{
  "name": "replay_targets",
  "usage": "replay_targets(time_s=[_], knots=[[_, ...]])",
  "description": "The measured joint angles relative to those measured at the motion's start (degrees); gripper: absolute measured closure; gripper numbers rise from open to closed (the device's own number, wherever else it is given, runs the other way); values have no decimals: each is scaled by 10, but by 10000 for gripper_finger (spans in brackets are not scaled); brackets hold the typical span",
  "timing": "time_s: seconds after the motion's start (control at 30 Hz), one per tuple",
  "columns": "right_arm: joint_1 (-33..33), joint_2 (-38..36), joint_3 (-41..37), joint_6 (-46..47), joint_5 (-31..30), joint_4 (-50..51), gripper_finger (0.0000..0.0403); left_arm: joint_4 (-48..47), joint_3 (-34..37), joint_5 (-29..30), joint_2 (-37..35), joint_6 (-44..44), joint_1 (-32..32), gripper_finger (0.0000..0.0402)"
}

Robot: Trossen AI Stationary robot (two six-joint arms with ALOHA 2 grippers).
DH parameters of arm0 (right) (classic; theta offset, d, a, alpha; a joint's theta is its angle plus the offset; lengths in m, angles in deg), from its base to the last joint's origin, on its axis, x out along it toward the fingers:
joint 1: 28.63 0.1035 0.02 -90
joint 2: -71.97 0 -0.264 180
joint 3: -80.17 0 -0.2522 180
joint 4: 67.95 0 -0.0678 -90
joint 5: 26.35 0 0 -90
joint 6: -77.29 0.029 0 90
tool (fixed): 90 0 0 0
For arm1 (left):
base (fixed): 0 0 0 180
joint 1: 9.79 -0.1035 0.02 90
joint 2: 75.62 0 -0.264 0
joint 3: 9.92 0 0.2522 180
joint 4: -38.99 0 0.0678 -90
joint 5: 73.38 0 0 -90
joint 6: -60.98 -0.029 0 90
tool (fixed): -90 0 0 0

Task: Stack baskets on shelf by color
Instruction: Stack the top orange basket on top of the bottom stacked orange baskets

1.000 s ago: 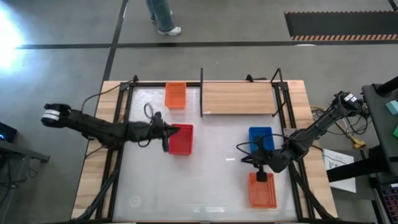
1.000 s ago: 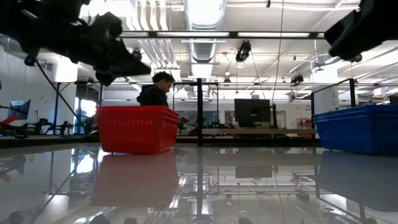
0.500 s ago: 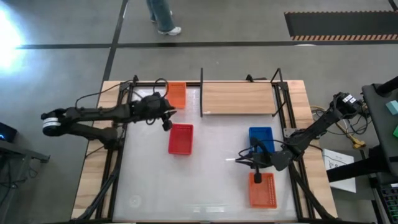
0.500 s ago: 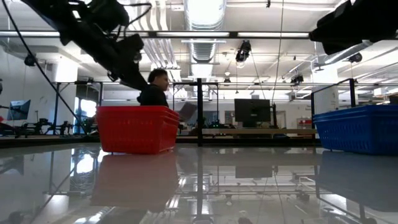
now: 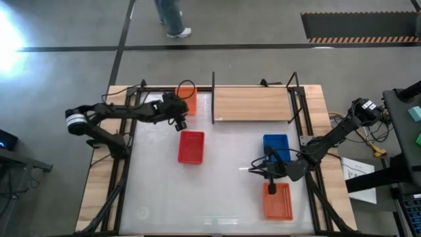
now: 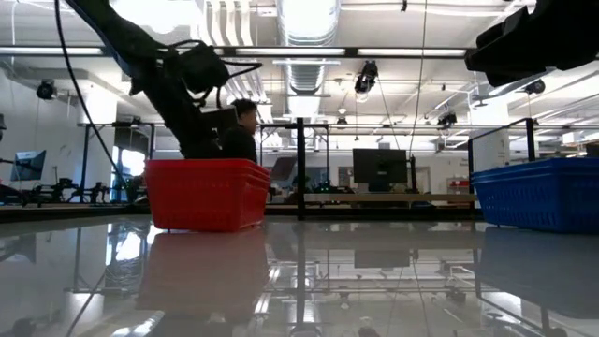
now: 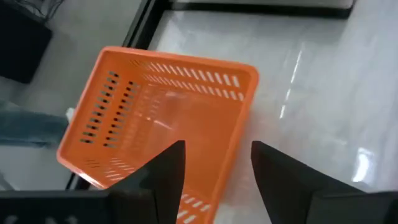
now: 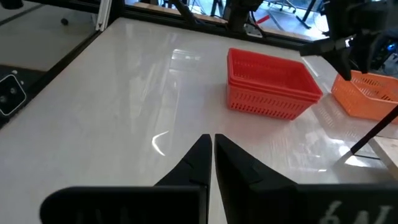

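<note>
An orange basket stands at the table's far left, beside the wooden shelf. My left gripper hovers open over that basket's near end; its fingers stand either side of one short wall. Red baskets, nested in a stack, rest on the table left of centre. On the right are a blue basket and, nearer, another orange basket. My right gripper is shut above bare tabletop, left of those two baskets.
Black frame posts stand at the shelf's ends and along the table's sides. A person's legs show on the floor beyond the table, and a person shows behind the red stack in the low view. Bare tabletop lies at the centre and near left.
My left gripper has left the left side of the red stack and swung down and toward the table's far edge, ending over the far-left orange basket. The red stack has stayed where it was. My right gripper has barely shifted.
</note>
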Motion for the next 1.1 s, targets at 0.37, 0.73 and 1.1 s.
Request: replay_targets(time_s=[0.37,0.73,1.1], knots=[[0,0,-6,3,0,0,390,17,-17,28,68,-73,-24,233],[0,0,-7,10,0,-4,390,-6,-24,26,99,-121,-24,361],[0,0,-8,10,0,-4,390,-252,-130,46,-31,-52,34,401]])
